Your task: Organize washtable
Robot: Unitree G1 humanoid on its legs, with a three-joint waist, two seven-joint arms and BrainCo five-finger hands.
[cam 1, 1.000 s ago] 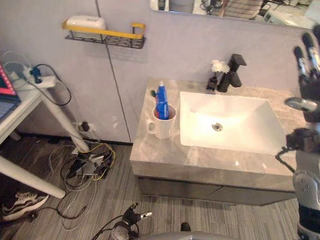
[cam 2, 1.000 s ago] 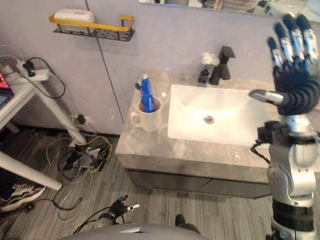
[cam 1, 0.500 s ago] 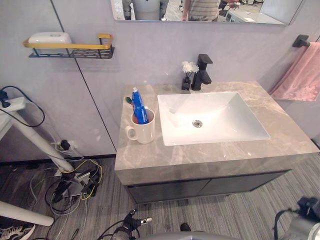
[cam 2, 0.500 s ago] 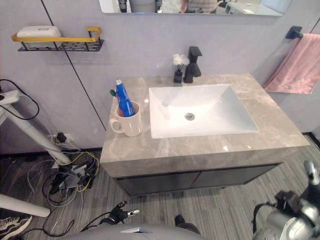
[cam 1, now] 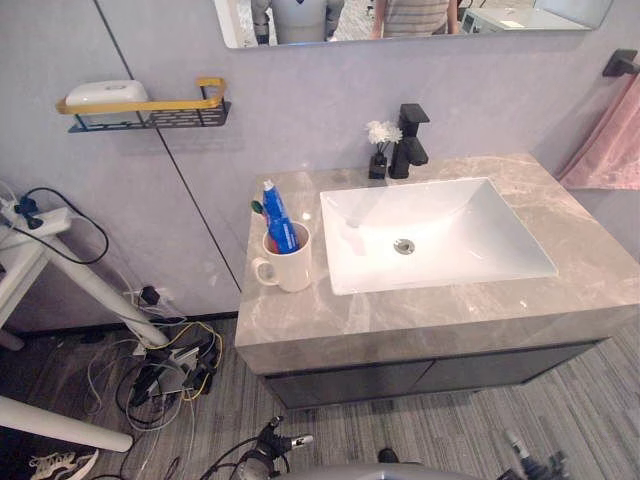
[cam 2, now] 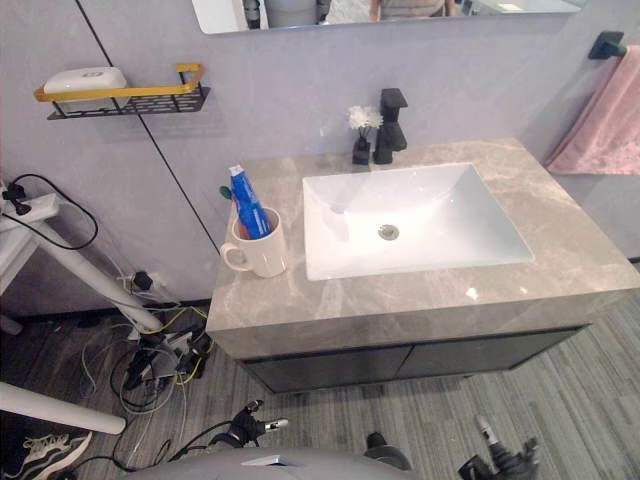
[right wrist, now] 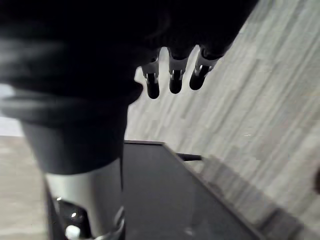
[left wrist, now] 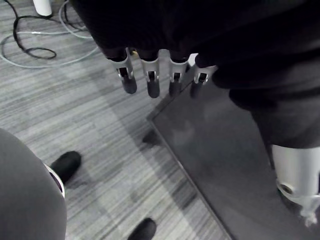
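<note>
Dangling left hand (left wrist: pixel 151 82) and right hand (right wrist: pixel 175 80) low over the floor (left wrist: pixel 75 125), fingers loose and gripping nothing, the right one moving down fast. Mid-left of frame, propping toothpaste (cam 1: pixel 280 220) upright in the mug (cam 1: pixel 292 268) on the washtable (cam 1: pixel 400 320), right beside the sink (cam 1: pixel 470 230). Upper left, parking soap (cam 1: pixel 105 93) on the shelf (cam 1: pixel 150 117).

Bathroom: marble washtable (cam 1: pixel 430 320), sink (cam 1: pixel 480 245), tap (cam 1: pixel 411 132), mirror (cam 1: pixel 400 15), pink towel (cam 1: pixel 610 150).
</note>
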